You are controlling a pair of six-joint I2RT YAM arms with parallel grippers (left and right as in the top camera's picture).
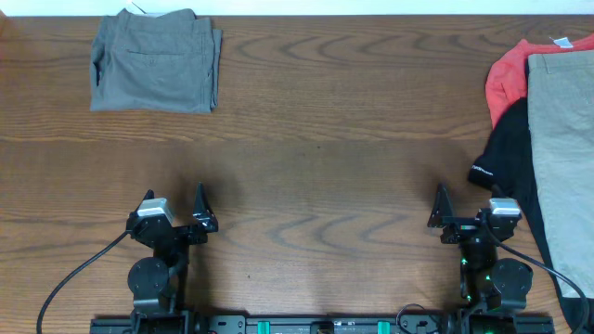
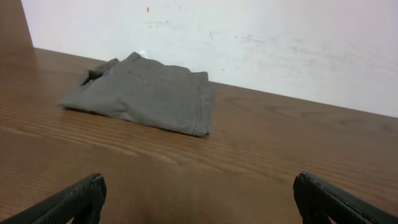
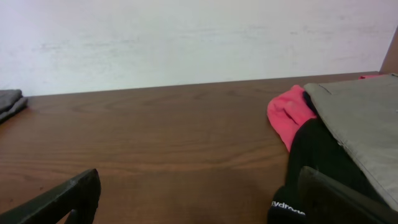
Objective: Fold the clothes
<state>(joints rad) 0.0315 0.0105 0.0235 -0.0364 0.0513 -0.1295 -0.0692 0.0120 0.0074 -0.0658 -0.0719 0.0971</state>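
Left gripper (image 1: 174, 193) and right gripper (image 1: 469, 192) are sitting spread, empty; grey shorts (image 1: 156, 60) are lying at eleven o'clock, clothes pile (image 1: 557, 139) at three, cropped.

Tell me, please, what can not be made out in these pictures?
Beige garment: overhead, cut off by the right edge.
Black garment: overhead, largely under the beige one.
White logo: right wrist, only partly readable.
Red-orange garment: overhead, partly covered by the others.
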